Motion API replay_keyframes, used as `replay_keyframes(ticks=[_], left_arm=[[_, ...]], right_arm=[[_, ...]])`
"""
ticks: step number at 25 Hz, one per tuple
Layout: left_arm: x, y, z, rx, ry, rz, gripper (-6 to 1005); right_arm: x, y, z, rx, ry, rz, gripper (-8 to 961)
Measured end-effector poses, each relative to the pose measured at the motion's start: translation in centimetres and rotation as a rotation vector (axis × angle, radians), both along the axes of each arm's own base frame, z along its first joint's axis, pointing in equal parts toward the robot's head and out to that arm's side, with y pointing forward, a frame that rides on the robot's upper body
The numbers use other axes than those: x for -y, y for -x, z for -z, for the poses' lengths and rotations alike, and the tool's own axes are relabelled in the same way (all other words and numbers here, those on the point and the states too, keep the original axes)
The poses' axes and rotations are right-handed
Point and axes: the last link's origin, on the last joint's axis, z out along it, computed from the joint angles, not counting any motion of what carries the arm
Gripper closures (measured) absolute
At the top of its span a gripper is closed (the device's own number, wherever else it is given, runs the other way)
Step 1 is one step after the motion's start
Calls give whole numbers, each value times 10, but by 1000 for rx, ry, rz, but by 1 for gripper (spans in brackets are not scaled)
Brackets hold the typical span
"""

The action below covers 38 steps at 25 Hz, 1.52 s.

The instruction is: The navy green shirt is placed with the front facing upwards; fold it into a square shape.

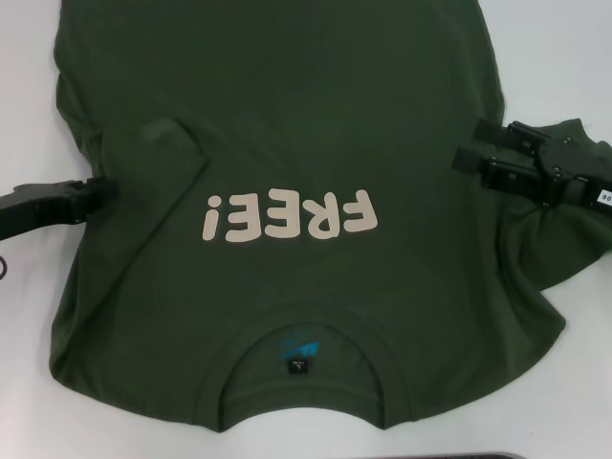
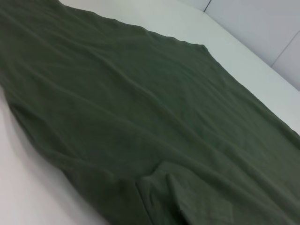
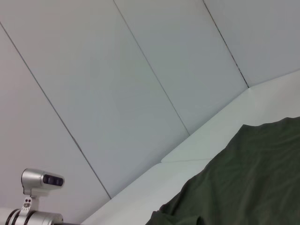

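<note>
The right claw (image 1: 469, 158) is open by the sleeve of the navy green shirt (image 1: 287, 124), weak grip could drop it; left claw (image 1: 100, 191) state unclear.

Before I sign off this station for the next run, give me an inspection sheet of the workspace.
Surface: white table, bare beside the cloth.
Job's things: navy green shirt front up, collar nearest the robot; its sleeve on the robot's left is folded in, its sleeve on the right is spread out.
Clutter: nothing seen.
Grippers: left gripper at the shirt's left edge; right gripper over the right side, by the outspread sleeve.
Cables: nothing seen.
Surroundings: pale wall panels; a silver camera mount.
</note>
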Motion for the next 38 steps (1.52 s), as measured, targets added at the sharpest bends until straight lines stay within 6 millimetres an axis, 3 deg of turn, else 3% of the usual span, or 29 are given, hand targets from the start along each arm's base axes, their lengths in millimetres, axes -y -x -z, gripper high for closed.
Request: replay_keyframes(ticks=[7, 25, 38], left_arm=[[0, -4, 0, 14, 14, 17, 948], [-2, -3, -3, 21, 7, -2, 959], [-3, -3, -5, 19, -3, -6, 552]], right_arm=[[0, 0, 0, 2, -1, 2, 36], [2, -1, 1, -2, 1, 3, 36], [2, 0, 0, -5, 3, -1, 36]])
